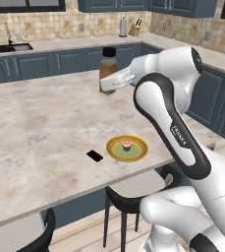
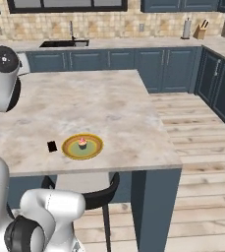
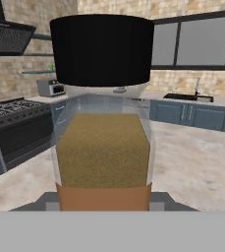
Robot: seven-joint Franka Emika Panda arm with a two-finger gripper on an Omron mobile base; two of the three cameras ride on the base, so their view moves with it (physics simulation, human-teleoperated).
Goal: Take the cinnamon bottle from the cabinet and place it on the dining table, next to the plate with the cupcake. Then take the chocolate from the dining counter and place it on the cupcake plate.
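the gripper (image 1: 109,84) was closed on the cinnamon bottle (image 1: 108,69) mid-body; it looked light, rigid and slippery, likely top-heavy.

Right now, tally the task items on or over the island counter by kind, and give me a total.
Cinnamon bottle, held above the dining table: 1
Plate: 1
Cupcake, on the plate: 1
Chocolate, flat on the table beside the plate: 1
Total: 4
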